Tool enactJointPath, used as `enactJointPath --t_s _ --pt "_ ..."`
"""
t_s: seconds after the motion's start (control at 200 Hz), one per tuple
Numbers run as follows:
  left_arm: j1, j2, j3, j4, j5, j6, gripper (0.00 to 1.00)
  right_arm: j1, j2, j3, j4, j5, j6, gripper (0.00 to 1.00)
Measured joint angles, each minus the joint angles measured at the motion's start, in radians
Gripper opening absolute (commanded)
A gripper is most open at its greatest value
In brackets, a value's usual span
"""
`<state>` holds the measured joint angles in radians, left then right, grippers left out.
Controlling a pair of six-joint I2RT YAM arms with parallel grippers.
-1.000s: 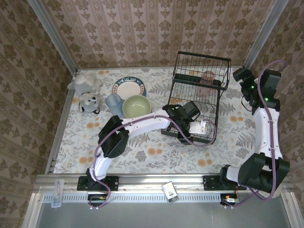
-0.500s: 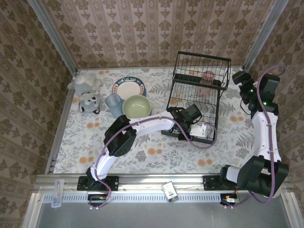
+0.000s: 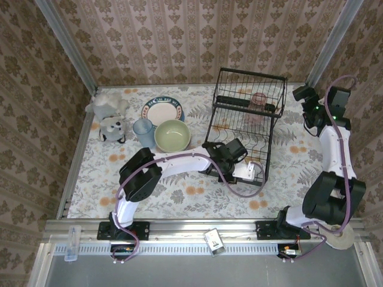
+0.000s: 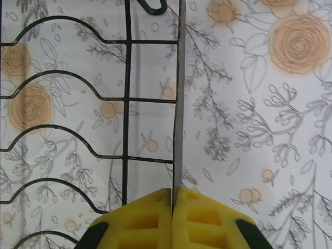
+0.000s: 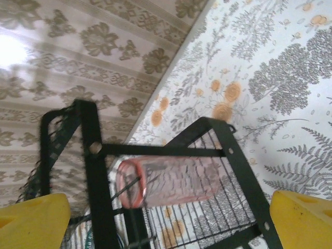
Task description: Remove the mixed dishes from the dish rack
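- Damask wallpaper closes in a floral tabletop (image 3: 179, 197). On the near rail lies a small tag (image 3: 213, 241), its print too small to read.
- The left claw (image 4: 174, 196) is closed, its yellow pads pinching an edge wire of the rack (image 4: 178, 78) at the near lower corner. It grips the rack itself, not a dish.
- The lower tier looks free of dishes, as far as the wires let me see.
- Left of the rack, on the tabletop, stand a green bowl (image 3: 172, 134) and a bluish cup (image 3: 143, 131) just beside it. A plate (image 3: 163, 110) lies flat behind them. I judge these three as unloaded.
- A grey plush (image 3: 111, 128) sits left of the cup and is no part of the job.
- On the upper shelf sits a pink cup (image 3: 259, 101). Left of it is a dark shape (image 3: 230, 101) that I cannot identify.
- The right claw (image 3: 300, 94) hovers by the rack's far right corner, spread wide and empty. In its wrist view the pink cup lies ahead, between the two pads.
- Judgement: the task is well along. The pink cup remains to be lifted out, and possibly the dark shape if it is a dish.
- The plate's teal rim carries pale marks that may be lettering, but they are unreadable. No brand shows anywhere.
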<state>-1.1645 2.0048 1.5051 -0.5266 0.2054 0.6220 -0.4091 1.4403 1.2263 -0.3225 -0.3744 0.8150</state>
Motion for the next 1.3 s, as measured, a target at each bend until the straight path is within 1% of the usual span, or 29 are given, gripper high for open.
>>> enactJointPath --t_s 0.16,0.29,0.52,0.84,1.04,1.3 --pt "-0.014 -0.061 -0.092 0.038 -0.016 0.000 0.00 -0.017 0.066 0.018 -0.022 0.004 0.002 1.00" --pt "-0.027 -0.089 -0.135 0.063 -0.031 0.008 0.00 -0.033 0.137 0.041 -0.024 -0.003 0.003 1.00" --pt "-0.050 -0.116 -0.185 0.118 -0.079 0.066 0.00 -0.043 0.278 0.101 -0.017 -0.115 0.000 1.00" --pt "-0.079 -0.131 -0.212 0.153 -0.140 0.146 0.00 -0.045 0.301 0.137 -0.016 -0.193 0.000 1.00" --pt "-0.100 -0.164 -0.270 0.211 -0.169 0.159 0.00 -0.058 0.326 0.141 -0.016 -0.210 0.005 1.00" --pt "-0.123 -0.225 -0.357 0.253 -0.169 0.160 0.00 -0.066 0.379 0.174 -0.016 -0.224 0.031 1.00"
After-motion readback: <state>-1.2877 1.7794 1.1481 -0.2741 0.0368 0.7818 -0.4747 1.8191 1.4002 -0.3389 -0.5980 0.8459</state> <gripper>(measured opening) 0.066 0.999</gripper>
